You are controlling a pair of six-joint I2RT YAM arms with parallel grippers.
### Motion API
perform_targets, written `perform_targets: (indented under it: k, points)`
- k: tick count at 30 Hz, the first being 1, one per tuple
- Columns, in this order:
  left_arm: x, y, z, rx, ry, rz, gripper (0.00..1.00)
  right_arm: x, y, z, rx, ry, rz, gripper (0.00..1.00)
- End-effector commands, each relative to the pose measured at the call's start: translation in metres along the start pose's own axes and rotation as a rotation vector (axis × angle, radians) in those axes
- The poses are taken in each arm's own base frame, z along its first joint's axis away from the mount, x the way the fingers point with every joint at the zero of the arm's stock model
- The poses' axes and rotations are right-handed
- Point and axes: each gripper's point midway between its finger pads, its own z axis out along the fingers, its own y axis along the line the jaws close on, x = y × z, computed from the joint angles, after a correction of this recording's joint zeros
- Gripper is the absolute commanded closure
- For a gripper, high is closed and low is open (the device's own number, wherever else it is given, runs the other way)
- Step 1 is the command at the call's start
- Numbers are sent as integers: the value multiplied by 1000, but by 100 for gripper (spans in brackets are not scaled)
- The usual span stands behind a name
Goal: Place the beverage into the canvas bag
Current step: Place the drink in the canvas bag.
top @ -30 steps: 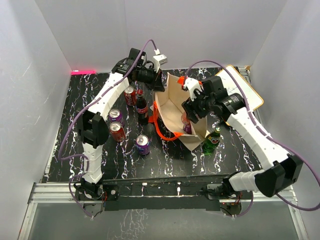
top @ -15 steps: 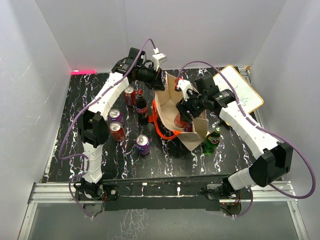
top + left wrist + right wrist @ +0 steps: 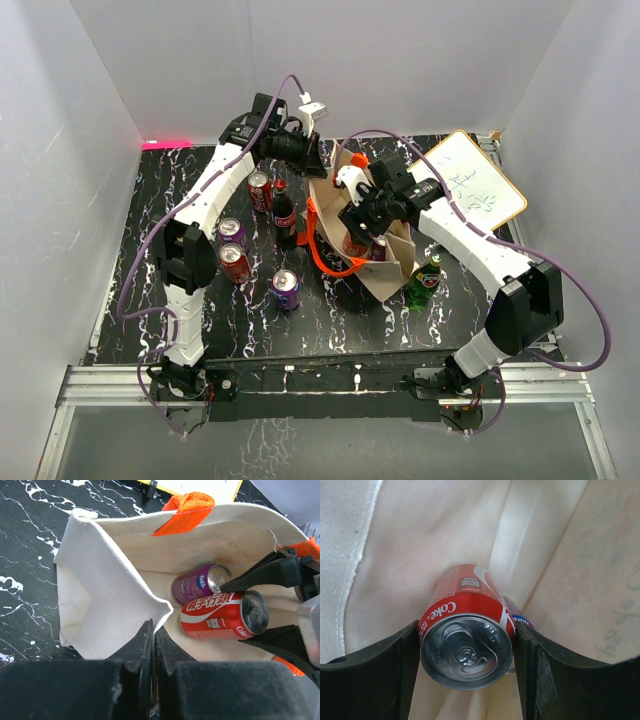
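On the black marbled table [image 3: 130, 290], a red can [image 3: 259, 190] and a cola bottle [image 3: 284, 212] stand just left of the left gripper [image 3: 318, 162], on its near side. Well nearer than these stand a purple can [image 3: 233, 233], a second red can [image 3: 235, 263] and a second purple can [image 3: 286, 289] (all upright). A green bottle [image 3: 424, 280] stands right of the right gripper [image 3: 358, 232], and a whiteboard [image 3: 480, 185] lies further right.

Glossy metal can [image 3: 466, 630], matt woven canvas bag [image 3: 102, 592]

I've got bright, even light; focus softens behind the left pincer [image 3: 152, 629] tips, sheen on the red aluminium can [image 3: 466, 652].
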Motion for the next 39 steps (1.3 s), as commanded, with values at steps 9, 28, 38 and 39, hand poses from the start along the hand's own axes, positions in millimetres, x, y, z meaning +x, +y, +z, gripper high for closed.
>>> perform_targets:
  k: [9,28,38,39]
  points:
    - [-51,-9,-30,61,-153,-64,100,-1,-8,-29,48,35,-117,92]
    - [-33,0,-27,142,-122,-201,100,-48,-36,8,91,-24,1,92]
    - [-25,6,-20,148,-95,-206,100,-76,-77,32,190,-66,80,92]
    - [-25,7,-20,149,-94,-207,100,-72,-79,34,195,-49,81,92]
